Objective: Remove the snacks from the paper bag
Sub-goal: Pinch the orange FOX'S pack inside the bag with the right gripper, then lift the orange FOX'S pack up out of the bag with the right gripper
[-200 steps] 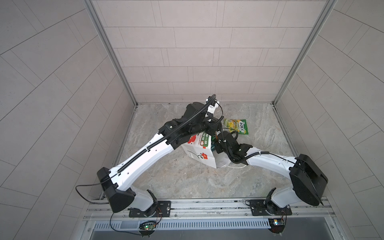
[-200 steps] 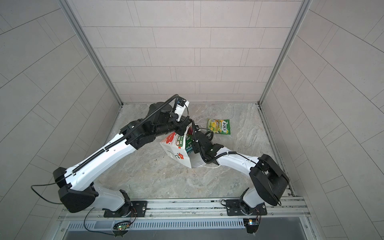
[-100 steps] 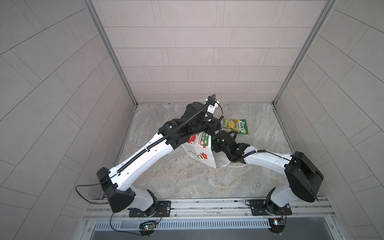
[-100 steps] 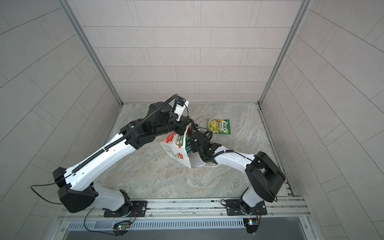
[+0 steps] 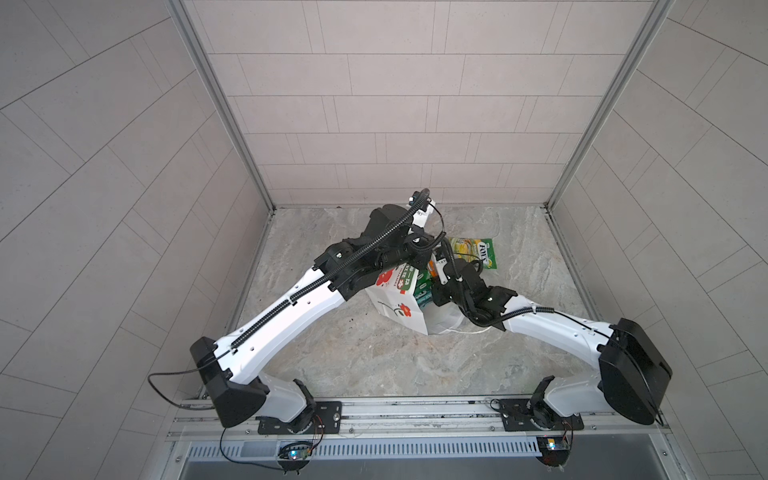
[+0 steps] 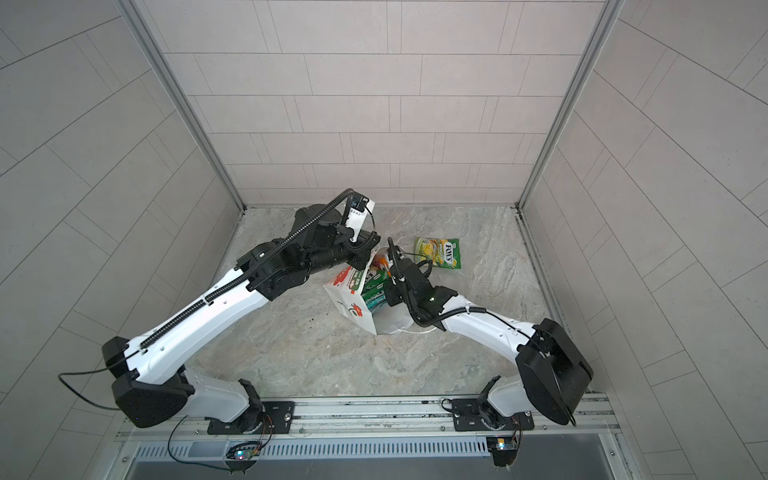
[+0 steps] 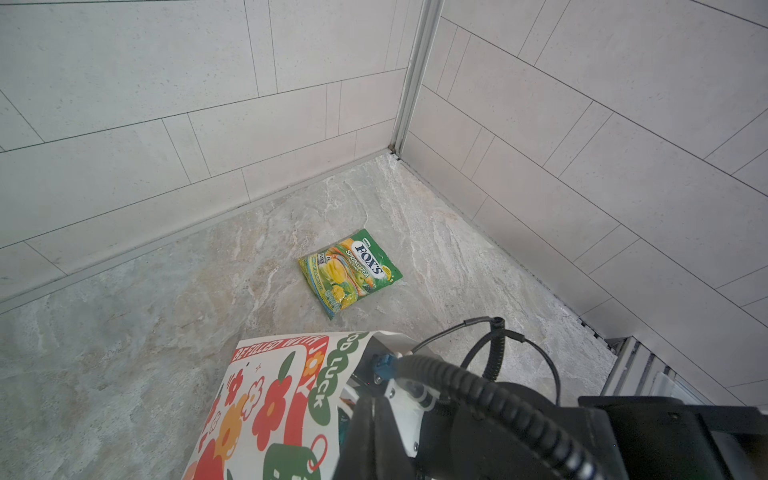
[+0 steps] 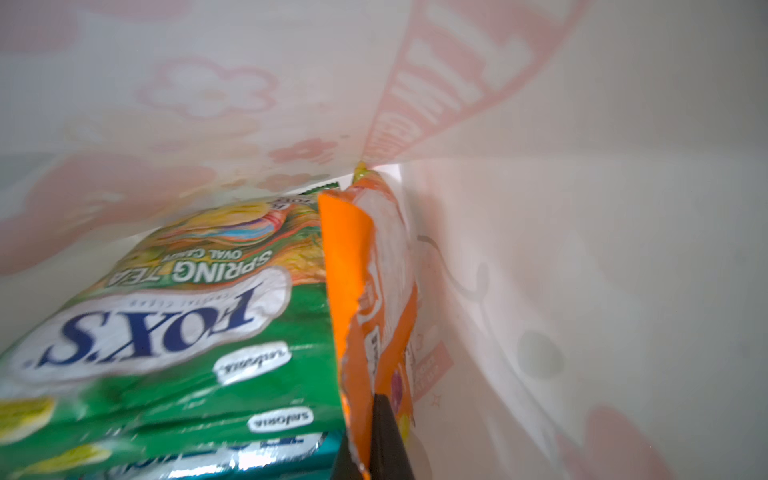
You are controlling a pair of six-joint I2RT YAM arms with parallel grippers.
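The right gripper (image 8: 365,457), deep inside the paper bag (image 5: 395,301), has just shut on the edge of an orange packet (image 8: 365,270), its jaws having stood apart a second ago; in the right wrist view one dark finger (image 8: 384,432) presses flat against the packet's side, and the foil stands on edge along the bag's white inner wall. Touching it lies a green packet (image 8: 178,324), label toward the camera, with a teal packet (image 8: 216,455) against that one. In both top views the right arm reaches into the bag's mouth from the near right and hides the grip. The left gripper (image 5: 422,262), closed, sits at the bag's far rim; whether it pinches the paper cannot be told, since the wrist covers it. The bag sits mid-table and has shifted slightly, and a loose green packet (image 5: 473,252) lies flat on the table (image 5: 374,361) just beyond it to the far right, apart from the bag. The closing of the jaws appears to mark the turn from reaching to lifting: with one snack out and at least three seen inside, the job looks early, and the next move would likely be a pull back out through the mouth. The thin, glossy edge could slip from the pinch, or drag its green neighbour along
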